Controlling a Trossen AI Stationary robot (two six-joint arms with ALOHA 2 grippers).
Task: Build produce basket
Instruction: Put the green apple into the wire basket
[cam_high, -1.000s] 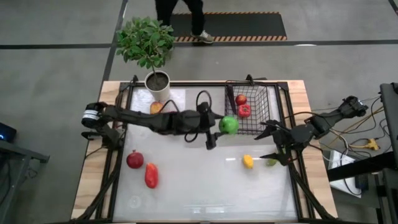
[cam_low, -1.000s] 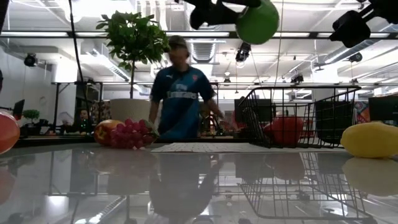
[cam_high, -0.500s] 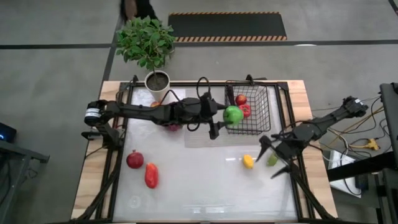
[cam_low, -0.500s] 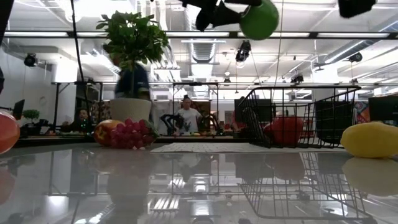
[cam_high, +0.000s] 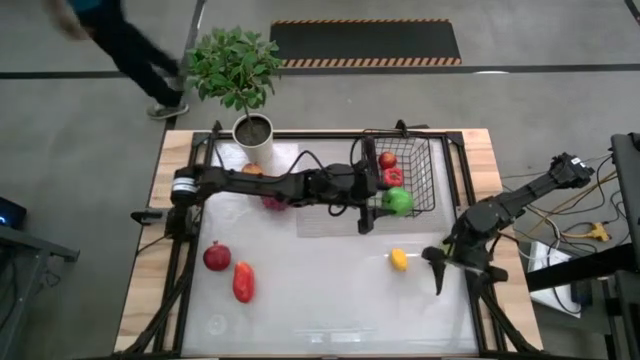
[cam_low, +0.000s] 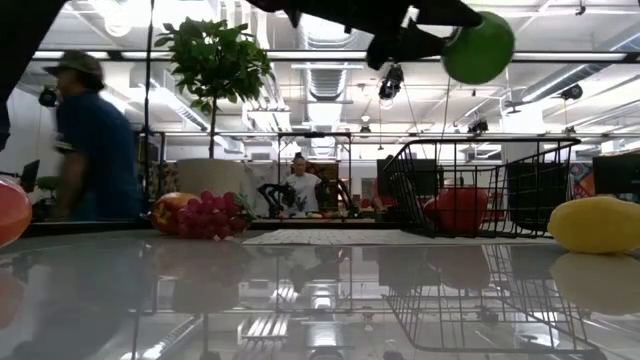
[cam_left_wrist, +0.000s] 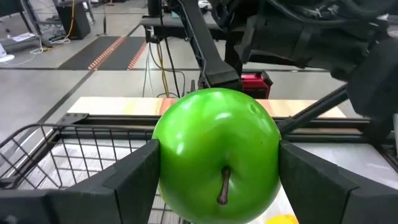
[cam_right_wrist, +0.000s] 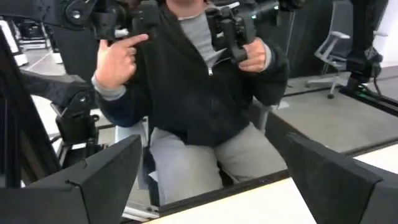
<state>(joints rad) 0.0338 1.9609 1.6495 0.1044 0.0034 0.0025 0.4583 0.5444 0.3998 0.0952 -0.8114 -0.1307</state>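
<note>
- The left gripper (cam_high: 388, 203) was clamped on a green apple (cam_high: 399, 201), held above the basket (cam_high: 437, 165), over its front edge.
- The apple looked smooth, rigid and light; its round sides could slip, so gripping across the middle seemed best.
- The right gripper (cam_high: 446, 262), fingers spread, hung near the table's right edge.

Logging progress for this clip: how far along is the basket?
Done: two red fruits lie in the basket. In hand: the left end effector holds a green apple above it. Left: the lemon, pomegranate, mango, grapes and other fruit.
</note>
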